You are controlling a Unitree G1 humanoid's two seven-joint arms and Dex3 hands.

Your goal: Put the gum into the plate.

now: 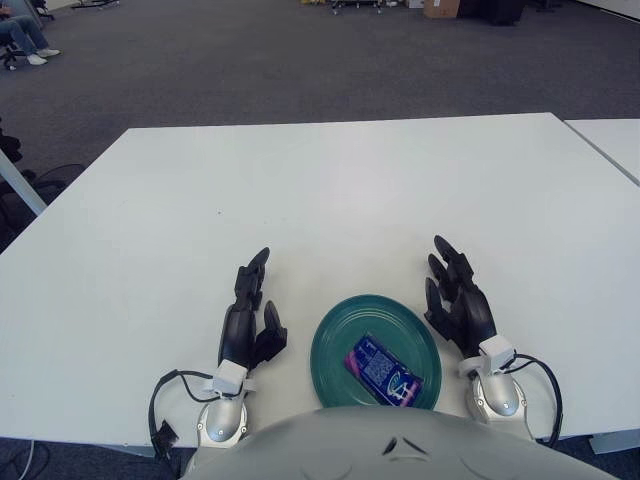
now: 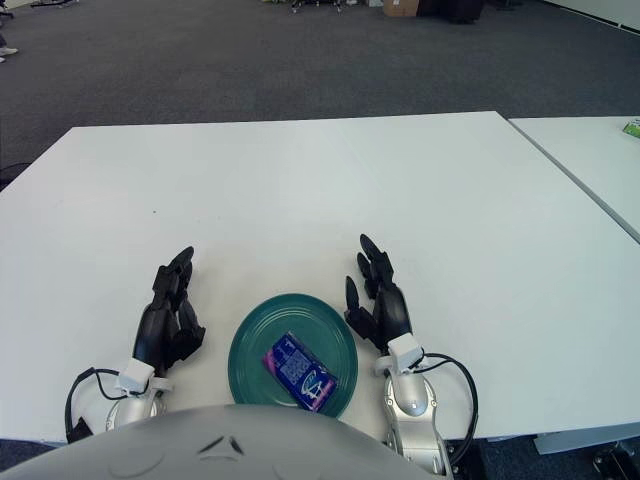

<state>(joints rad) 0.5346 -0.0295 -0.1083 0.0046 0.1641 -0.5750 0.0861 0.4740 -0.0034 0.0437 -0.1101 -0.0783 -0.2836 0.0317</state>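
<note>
**Q:** Left eye view, at the recorded moment: where did the small blue-and-purple rectangular gum packet (image 1: 381, 372) lie, and what were the hands doing?

**A:** The gum packet lay flat inside the round dark-green plate (image 1: 335, 340), toward its near right part. The plate stood on the white table (image 1: 330, 190) at the near edge, between the two hands. The black three-fingered left hand (image 1: 248, 320) showed just left of the plate, fingers extended and relaxed, grasping nothing. The black three-fingered right hand (image 1: 458, 305) showed just right of the plate, fingers likewise spread and released, clear of the packet. Judged from this layout, the placement appeared complete.

**Q:** What could have gone wrong from here?

**A:** Both hands sat close to the plate's rim. A careless inward sweep of either hand, most likely the right one, could have nudged the plate toward the near table edge or tipped its rim. The packet was light and lay loose, so a knock to the plate would probably have slid it out.

**Q:** How was the packet oriented?

**A:** Its long axis ran diagonally, from far left to near right, with the near end pointing toward the robot's right side. A paler marking sat at that near end; which end was the opening could not be told.
</note>
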